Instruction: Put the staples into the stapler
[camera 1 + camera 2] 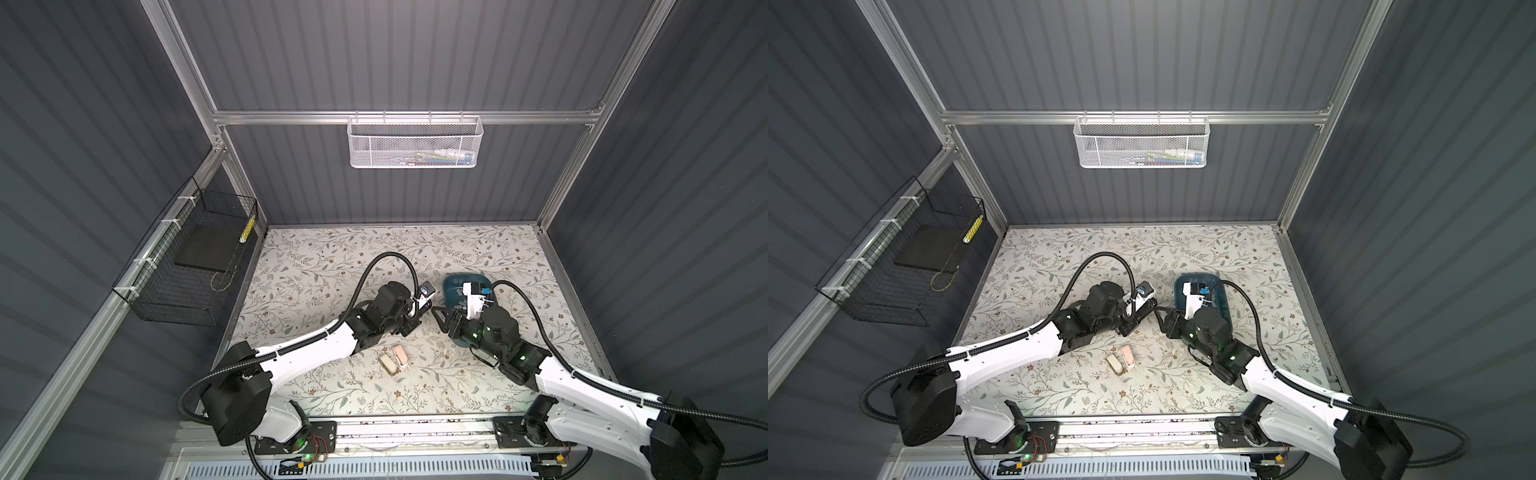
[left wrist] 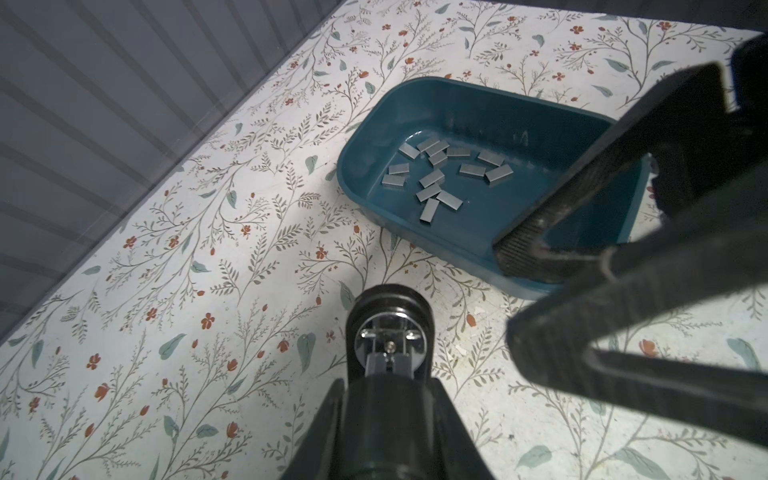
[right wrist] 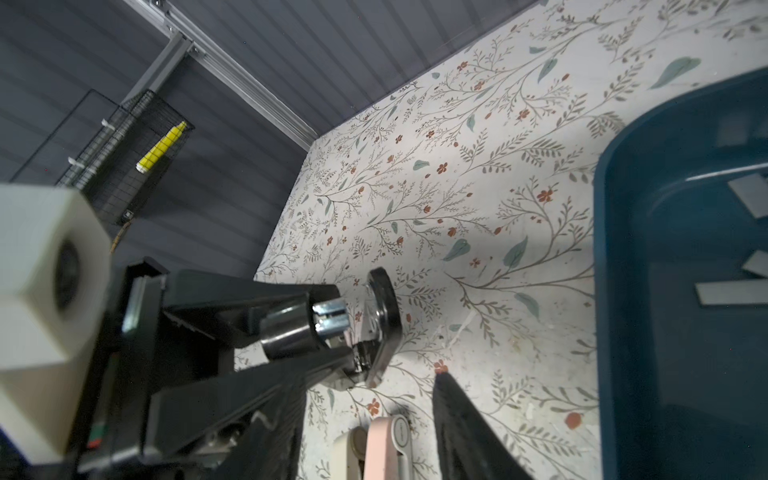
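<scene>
In a top view, a smooth teal plastic tray (image 1: pixel 449 282) is seen on the floral-patterned desk (image 1: pixel 316 266). In the left wrist view, flat grey metal staples (image 2: pixel 432 178) are scattered inside that tray. A glossy black stapler with a chromed core (image 2: pixel 388 305) is clamped by the left pincer (image 2: pixel 388 390). In the right wrist view, the ribbed right pincer (image 3: pixel 392 376) is seen partly open and empty.

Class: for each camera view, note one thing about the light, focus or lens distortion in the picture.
In both top views, the wide lens splays the walls outward, and light pools on the table while the walls stay dim. Left wrist view: staples sharp, glare on the chrome of the black stapler. Right wrist view: the near white camera housing is blurred.
</scene>
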